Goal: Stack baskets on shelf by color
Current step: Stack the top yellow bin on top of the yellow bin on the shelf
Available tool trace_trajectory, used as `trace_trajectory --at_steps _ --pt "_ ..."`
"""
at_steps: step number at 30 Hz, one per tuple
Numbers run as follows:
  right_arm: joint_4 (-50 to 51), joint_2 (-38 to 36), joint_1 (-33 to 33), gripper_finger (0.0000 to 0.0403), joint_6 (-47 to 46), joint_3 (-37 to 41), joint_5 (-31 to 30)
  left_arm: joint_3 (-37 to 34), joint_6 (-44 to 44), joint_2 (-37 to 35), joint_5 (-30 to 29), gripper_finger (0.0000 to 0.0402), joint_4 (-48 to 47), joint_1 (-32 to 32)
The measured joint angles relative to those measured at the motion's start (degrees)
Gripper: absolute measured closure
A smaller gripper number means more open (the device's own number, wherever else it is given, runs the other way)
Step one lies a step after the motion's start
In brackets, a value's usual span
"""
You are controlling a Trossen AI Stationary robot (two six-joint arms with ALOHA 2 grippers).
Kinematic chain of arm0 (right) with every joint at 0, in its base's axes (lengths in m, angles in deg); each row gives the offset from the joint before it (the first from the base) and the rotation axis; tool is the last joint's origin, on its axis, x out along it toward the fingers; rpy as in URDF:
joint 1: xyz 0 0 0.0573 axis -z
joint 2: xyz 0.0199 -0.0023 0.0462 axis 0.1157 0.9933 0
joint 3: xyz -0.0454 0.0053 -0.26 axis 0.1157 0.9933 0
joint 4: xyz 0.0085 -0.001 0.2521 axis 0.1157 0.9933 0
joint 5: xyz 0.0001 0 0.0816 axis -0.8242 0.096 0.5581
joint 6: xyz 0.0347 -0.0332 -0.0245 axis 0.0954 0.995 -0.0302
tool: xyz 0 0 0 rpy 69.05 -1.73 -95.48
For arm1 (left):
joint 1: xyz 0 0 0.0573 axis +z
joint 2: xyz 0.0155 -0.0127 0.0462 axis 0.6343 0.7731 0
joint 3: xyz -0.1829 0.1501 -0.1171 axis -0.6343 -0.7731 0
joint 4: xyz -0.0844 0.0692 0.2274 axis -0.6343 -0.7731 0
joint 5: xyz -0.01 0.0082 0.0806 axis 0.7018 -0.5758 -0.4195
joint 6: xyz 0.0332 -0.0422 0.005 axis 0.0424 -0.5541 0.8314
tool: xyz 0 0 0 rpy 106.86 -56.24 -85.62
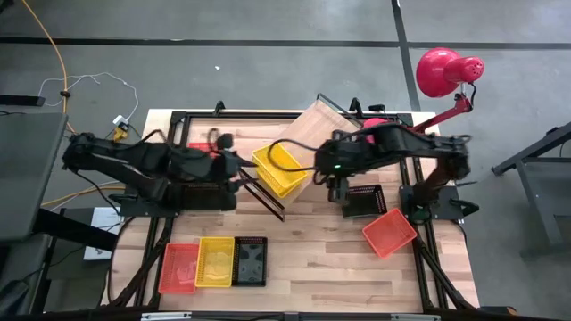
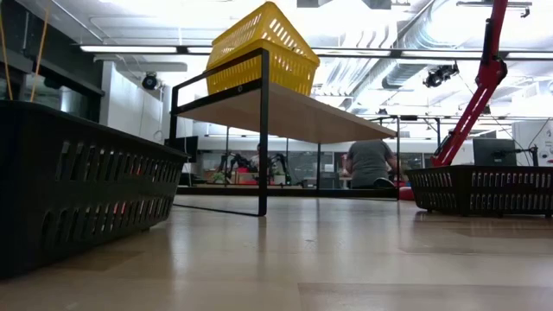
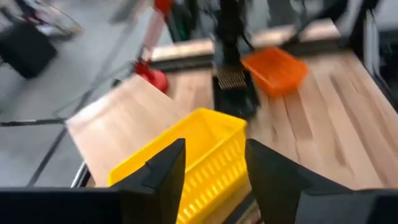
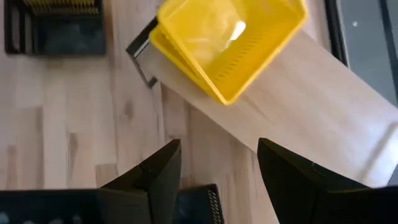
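1. A yellow basket [image 1: 282, 168] of perforated plastic, rectangular with slotted walls, sits tilted on one end of the shelf [image 1: 314, 125], a smooth pale wood board on a thin black wire frame.
2. The left gripper [image 3: 211, 171] is stretched level toward that basket, its two dark fingers apart on either side of the near wall, not clamped.
3. The right gripper [image 4: 217, 171] hangs above the table beside the shelf, fingers half open, holding nothing.
4. An orange basket [image 1: 389, 232] and a black basket [image 1: 365, 200] lie on the table near the right arm.
5. Three more baskets stand in a row at the table's front edge.
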Motion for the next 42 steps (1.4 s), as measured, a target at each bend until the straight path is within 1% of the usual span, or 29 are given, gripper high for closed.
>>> trace_trajectory --at_steps 3,6,8,10,12,17,22,24,26,29,32,35,36,37,40,42 --pt "-6.6 -7.2 0.0 0.0204 -3.9 8.8 0.0 8.0 3.4 5.5 6.7 0.0221 -9.6 3.1" --pt "-12.5 -13.6 0.0 0.0204 -8.6 15.9 -0.1 14.2 7.8 10.5 12.6 0.0202 -18.0 6.6" --pt "-16.2 -16.9 0.0 0.0204 -11.5 20.0 -0.1 17.2 11.1 13.3 16.0 0.0195 -22.1 9.0" --pt "-19.3 -19.7 0.0 0.0204 -14.0 23.6 -0.1 19.3 14.1 15.8 18.6 0.0193 -23.8 11.1" --pt "-21.5 -21.9 0.0 0.0204 -15.7 26.8 0.0 20.5 16.9 18.4 20.0 0.0193 -24.8 12.9" --pt "-23.4 -24.1 0.0 0.0204 -18.5 32.1 0.1 22.1 21.7 22.9 20.1 0.0195 -24.9 15.3" --pt "-23.3 -23.8 0.0 0.0204 -18.7 33.0 1.4 22.3 24.7 24.3 23.0 0.0199 -25.5 15.5" --pt "-23.6 -23.7 0.0 0.0204 -18.7 33.0 1.4 22.3 26.0 24.1 23.2 0.0205 -25.4 15.4" --pt "-23.9 -23.7 0.0 0.0204 -18.7 33.0 1.4 22.3 26.4 24.1 23.2 0.0216 -25.5 15.3" --pt "-24.1 -23.7 0.0 0.0204 -18.6 33.0 1.0 22.3 26.6 24.1 23.1 0.0249 -27.1 15.4" --pt "-24.1 -23.7 0.0 0.0204 -18.5 33.0 1.0 22.3 27.4 24.1 22.7 0.0304 -28.4 15.5" --pt "-24.6 -23.7 0.0 0.0204 -18.3 33.0 1.0 22.3 27.4 24.1 21.9 0.0371 -28.3 15.5" --pt "-24.9 -23.7 0.0 0.0204 -18.3 33.0 1.0 22.3 27.3 24.1 21.9 0.0386 -28.2 15.5" --pt "-25.1 -23.7 0.0 0.0204 -18.2 33.0 1.0 22.3 26.9 24.1 21.8 0.0393 -28.1 15.5" --pt "-25.3 -23.7 0.0 0.0204 -18.2 33.0 1.0 22.3 27.0 23.3 21.5 0.0386 -27.8 15.5" --pt "-25.3 -23.7 0.0 0.0204 -18.2 33.0 0.9 22.3 27.0 22.6 21.5 0.0391 -27.3 15.4"
